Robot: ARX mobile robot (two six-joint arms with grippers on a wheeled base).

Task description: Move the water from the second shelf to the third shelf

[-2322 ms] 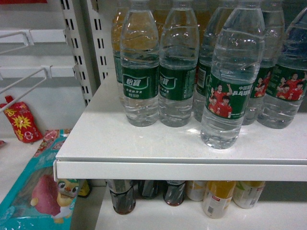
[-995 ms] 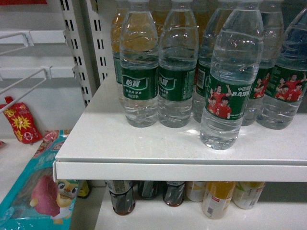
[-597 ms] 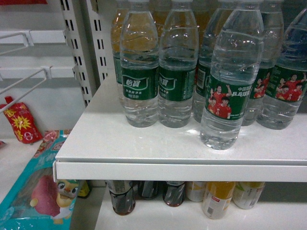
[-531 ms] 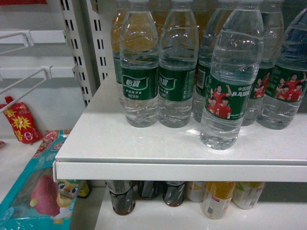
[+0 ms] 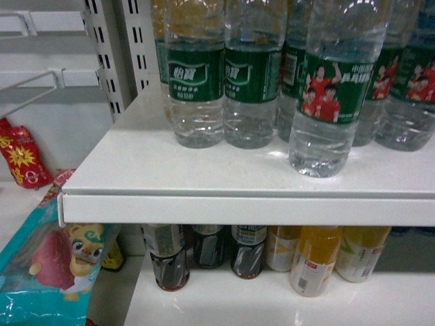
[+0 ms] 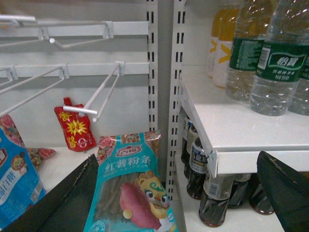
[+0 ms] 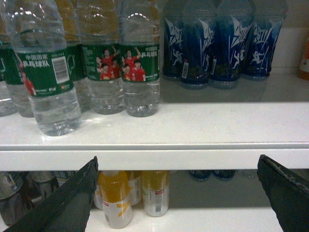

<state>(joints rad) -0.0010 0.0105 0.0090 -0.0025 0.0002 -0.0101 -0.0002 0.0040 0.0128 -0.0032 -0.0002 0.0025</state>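
The head view shows no arm, only the water (image 5: 325, 102) upright near the front of the white shelf (image 5: 238, 207), ahead of its row. Each wrist view shows its own dark fingers spread wide on nothing: the left gripper (image 6: 178, 193) before a teal snack bag (image 6: 130, 188), the right gripper (image 7: 178, 193) below the shelf edge, where orange juice bottles (image 7: 130, 195) stand on the lower shelf.

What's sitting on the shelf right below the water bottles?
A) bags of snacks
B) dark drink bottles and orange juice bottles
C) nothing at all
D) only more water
B: under the white shelf holding the water bottles, dark drink bottles stand beside orange juice bottles.
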